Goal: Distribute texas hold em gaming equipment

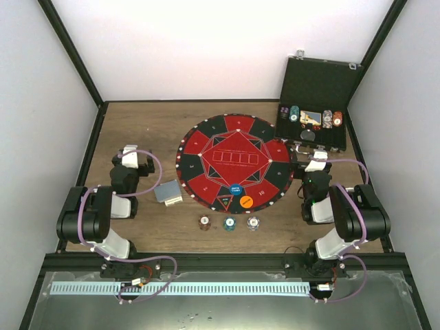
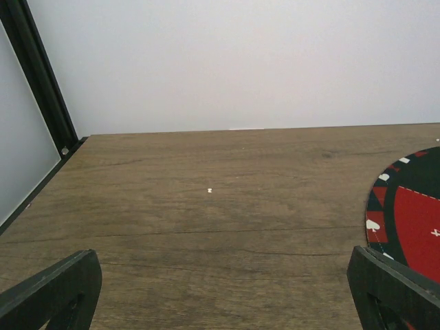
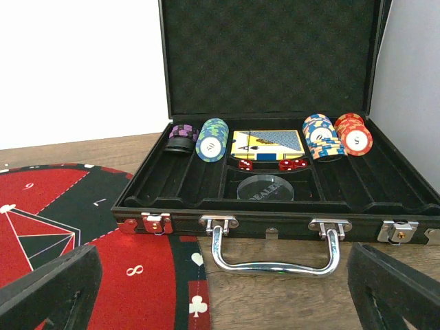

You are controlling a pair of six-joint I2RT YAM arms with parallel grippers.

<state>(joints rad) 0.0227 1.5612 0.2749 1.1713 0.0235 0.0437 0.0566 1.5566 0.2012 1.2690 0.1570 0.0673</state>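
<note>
1. The card deck (image 1: 168,192) lies on the surface (image 1: 137,124), just beside the left edge of the mat (image 1: 234,161). Three chips (image 1: 229,223) lie in a row on the near side of the mat.
2. The left gripper (image 2: 223,292) is wide open and empty. It is the nearer one to the deck, which lies to its right and back toward the bases.
3. The right gripper (image 3: 223,289), also open and empty, faces the open case (image 3: 275,199) holding chip stacks (image 3: 212,139).

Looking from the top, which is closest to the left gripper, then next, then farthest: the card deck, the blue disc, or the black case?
From the left gripper:
1. card deck, close by, to its right.
2. blue disc, on the near edge of the mat.
3. black case, far right corner.
</note>
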